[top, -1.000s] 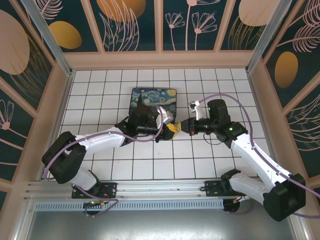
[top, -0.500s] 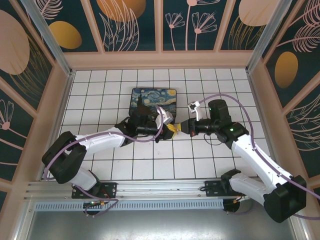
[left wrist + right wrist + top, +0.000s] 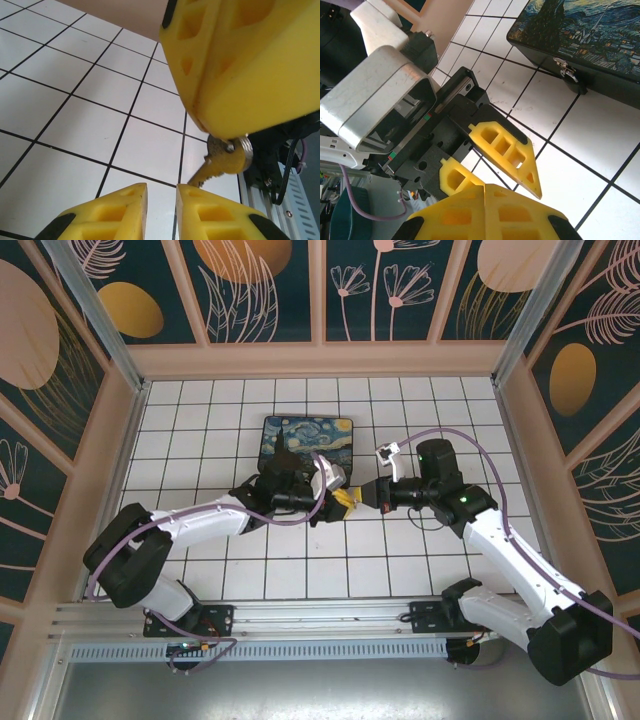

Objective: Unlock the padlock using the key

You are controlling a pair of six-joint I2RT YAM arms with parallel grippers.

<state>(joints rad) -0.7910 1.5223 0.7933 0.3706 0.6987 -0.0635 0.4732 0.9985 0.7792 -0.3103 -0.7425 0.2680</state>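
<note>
Right jaws tight on key (image 3: pixel 223 161) edge

Bright even light, soft shadows, sharp overhead view, near yellow fingers (image 3: pixel 240 55) blurred in wrist views

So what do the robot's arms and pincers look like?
The left arm and right arm are white tubes with chunky black joints, each trailing a purple cable. The left pincer and right pincer have yellow wedge-shaped fingers with cut-out holes.
</note>
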